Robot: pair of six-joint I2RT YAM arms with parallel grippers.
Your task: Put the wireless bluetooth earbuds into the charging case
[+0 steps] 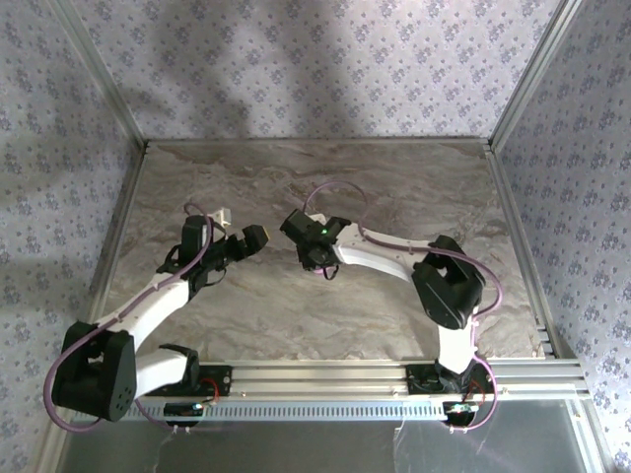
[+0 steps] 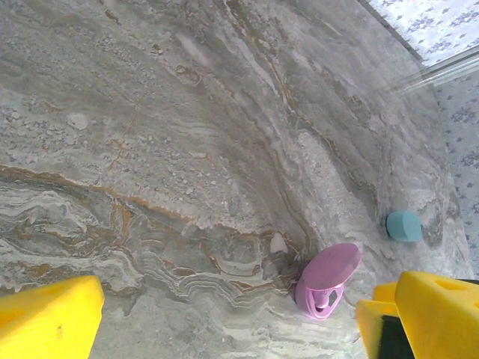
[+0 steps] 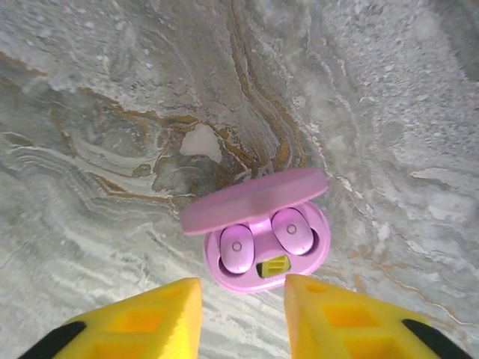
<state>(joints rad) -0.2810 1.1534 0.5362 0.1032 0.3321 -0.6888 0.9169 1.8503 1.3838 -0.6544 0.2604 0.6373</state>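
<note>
1. near the middle of the table (image 1: pixel 394 187), the pink case (image 3: pixel 319 250) sits with its lid (image 3: pixel 254 200) raised.
2. two pink buds (image 3: pixel 236 248) lie side by side inside it.
3. the right gripper (image 3: pixel 243 296) is just beside the case, fingers narrowly apart, holding nothing.
4. the left gripper (image 2: pixel 239 299) is spread wide and empty; a teal case (image 2: pixel 404 225) lies apart.

Lab robot booth: wallpapered panels (image 1: pixel 296 69), aluminium rails (image 1: pixel 325 372), marble-print table (image 1: pixel 394 177)

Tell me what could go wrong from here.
1. The right hand hovers close to the near edge of the open pink case; pulling back carelessly might nudge or tip it.
2. Its lid stands raised over both pink earbuds, so a bump could snap it down or shake them loose.
</note>
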